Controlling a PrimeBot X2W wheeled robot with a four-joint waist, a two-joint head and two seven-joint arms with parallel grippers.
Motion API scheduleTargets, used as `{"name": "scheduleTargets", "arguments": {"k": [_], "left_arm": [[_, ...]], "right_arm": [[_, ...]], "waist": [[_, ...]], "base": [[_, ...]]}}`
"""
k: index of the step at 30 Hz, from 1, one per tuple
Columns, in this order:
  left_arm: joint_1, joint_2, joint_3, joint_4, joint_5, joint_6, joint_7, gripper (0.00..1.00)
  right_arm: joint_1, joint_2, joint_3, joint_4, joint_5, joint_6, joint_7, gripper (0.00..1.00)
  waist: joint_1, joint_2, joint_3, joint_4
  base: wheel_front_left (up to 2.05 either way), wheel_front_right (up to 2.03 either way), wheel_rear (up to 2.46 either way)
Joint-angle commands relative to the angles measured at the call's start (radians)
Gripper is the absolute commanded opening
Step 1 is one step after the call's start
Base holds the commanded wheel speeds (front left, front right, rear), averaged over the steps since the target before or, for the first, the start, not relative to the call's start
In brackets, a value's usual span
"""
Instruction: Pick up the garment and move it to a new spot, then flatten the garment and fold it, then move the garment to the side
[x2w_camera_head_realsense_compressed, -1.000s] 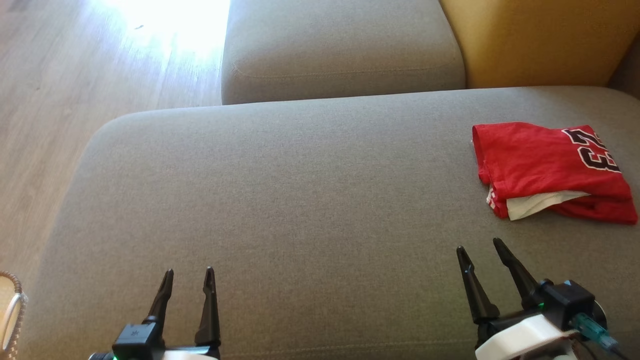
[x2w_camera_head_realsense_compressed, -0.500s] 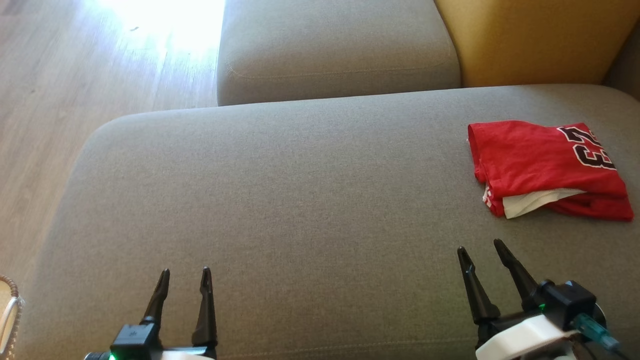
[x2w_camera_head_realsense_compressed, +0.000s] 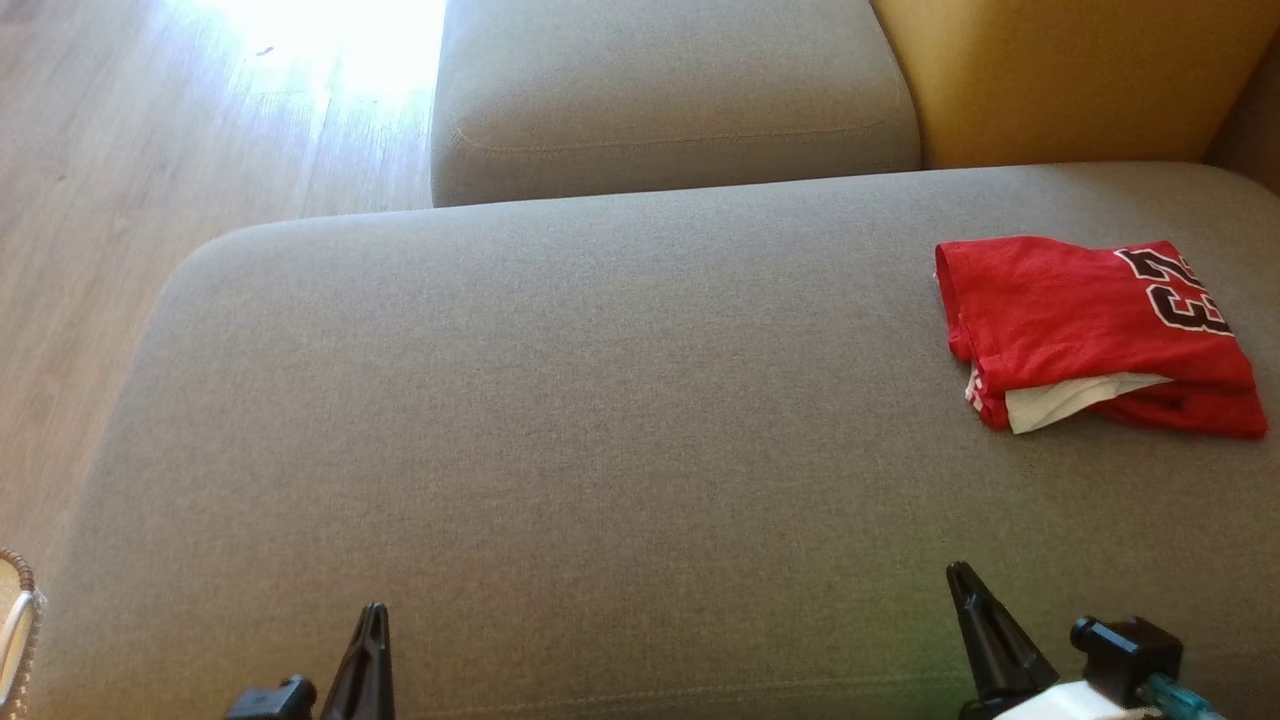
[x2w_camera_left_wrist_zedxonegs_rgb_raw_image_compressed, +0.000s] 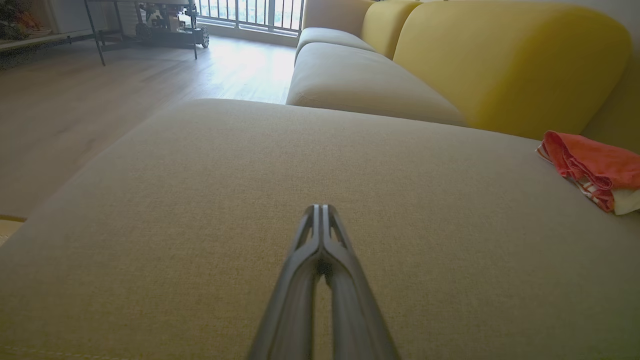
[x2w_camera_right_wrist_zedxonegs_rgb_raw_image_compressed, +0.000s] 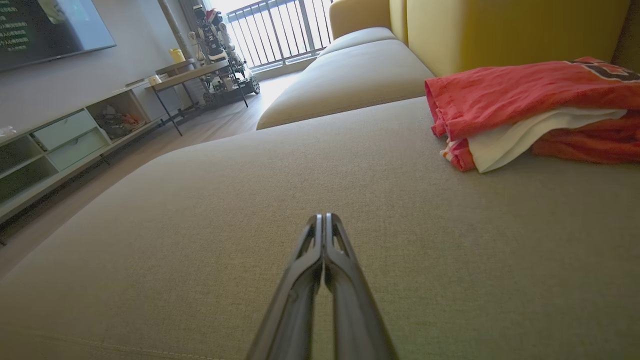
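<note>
Wrist views showed me left gripper (x2w_camera_left_wrist_zedxonegs_rgb_raw_image_compressed: 320, 207) and right gripper (x2w_camera_right_wrist_zedxonegs_rgb_raw_image_compressed: 324, 216) pinched together, empty; head view gave a legible number on garment (x2w_camera_head_realsense_compressed: 1080, 310).

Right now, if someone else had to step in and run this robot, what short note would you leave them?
The left gripper is shut and empty, at the near edge of the grey seat cushion.
The right gripper is shut and empty too, apart from the red garment.
The red garment lies folded at the cushion's right side, near the yellow backrest, with a white layer poking from its near edge.
Done, it seems: folding and setting aside.
Left: probably only checking that the fold is tidy.
</note>
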Motion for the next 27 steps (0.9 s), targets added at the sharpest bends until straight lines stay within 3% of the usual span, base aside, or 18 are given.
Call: {"name": "scheduleTargets", "arguments": {"k": [1,27], "left_arm": [[-0.043,0.006,0.011,-0.026,-0.025,-0.006,0.001,0.0],[-0.124,0.02,0.053,0.018,-0.351,-0.054,0.061,0.0]], "right_arm": [[-0.048,-0.004,-0.006,-0.033,0.027,0.0,0.004,0.0],[-0.098,-0.01,-0.028,-0.029,0.335,0.0,0.073,0.0]], "waist": [[0.0001,0.0,0.001,0.0],[0.0001,0.0,0.023,-0.002]], "base": [[0.0,0.0,0.0],[0.0,0.0,0.0]]}}
